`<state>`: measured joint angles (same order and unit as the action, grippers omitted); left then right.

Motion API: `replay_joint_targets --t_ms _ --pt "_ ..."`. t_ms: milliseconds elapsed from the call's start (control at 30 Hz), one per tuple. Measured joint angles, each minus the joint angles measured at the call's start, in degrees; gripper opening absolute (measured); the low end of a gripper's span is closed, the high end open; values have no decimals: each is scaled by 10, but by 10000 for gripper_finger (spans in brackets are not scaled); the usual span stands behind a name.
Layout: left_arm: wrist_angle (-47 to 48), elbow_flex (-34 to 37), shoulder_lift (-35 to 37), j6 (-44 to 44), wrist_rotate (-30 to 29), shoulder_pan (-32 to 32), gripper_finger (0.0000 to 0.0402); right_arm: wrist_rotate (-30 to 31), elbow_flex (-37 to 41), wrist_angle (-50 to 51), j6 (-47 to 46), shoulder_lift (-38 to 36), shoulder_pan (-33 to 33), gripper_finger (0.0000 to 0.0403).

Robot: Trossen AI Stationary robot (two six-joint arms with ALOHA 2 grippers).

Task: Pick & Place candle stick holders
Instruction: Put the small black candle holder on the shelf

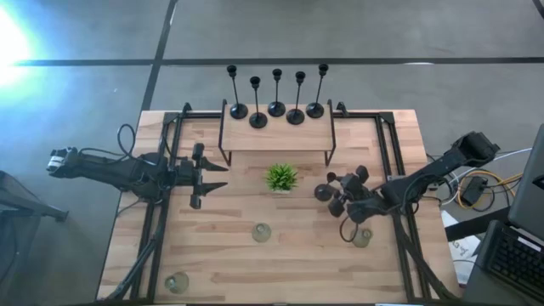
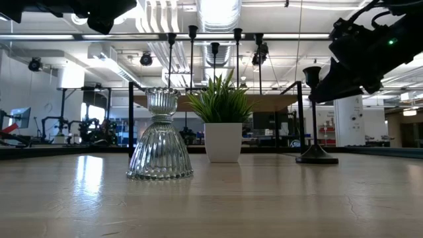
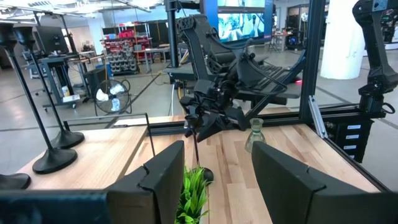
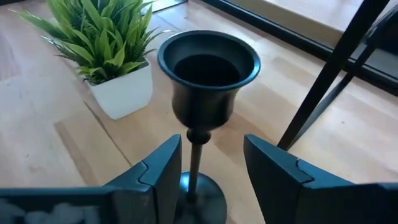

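Observation:
Five slim black candle stick holders [image 1: 276, 109] stand on a raised wooden shelf [image 1: 276, 136] at the table's far middle. A sixth black holder [image 4: 208, 81] stands on its round base [image 1: 323, 192] on the table, right of the plant. My right gripper [image 4: 211, 162] is open, with a finger on either side of this holder's stem below the cup and a gap on both sides. Three squat glass holders stand on the table: near the middle [image 1: 261, 231], at the near left [image 1: 176, 282] and beside the right arm [image 1: 361, 238]. My left gripper [image 1: 217, 177] is open and empty at the table's left.
A small green plant in a white pot [image 1: 281, 178] stands at the table's centre, close to the sixth holder. The shelf's black metal legs [image 1: 330, 157] and the frame rails [image 1: 395, 170] stand near the right arm. Bare wood lies along the near edge [image 1: 272, 280].

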<state>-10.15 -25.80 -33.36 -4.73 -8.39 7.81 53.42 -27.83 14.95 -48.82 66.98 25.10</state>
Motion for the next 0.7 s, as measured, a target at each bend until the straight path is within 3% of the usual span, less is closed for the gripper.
replay_joint_targets --t_ms 400,700 --pt "0 1 0 0 0 0 193 -37 2 -36 41 0 -27 124" --pt "1 1 0 2 0 0 193 -57 5 -36 55 0 -38 20"
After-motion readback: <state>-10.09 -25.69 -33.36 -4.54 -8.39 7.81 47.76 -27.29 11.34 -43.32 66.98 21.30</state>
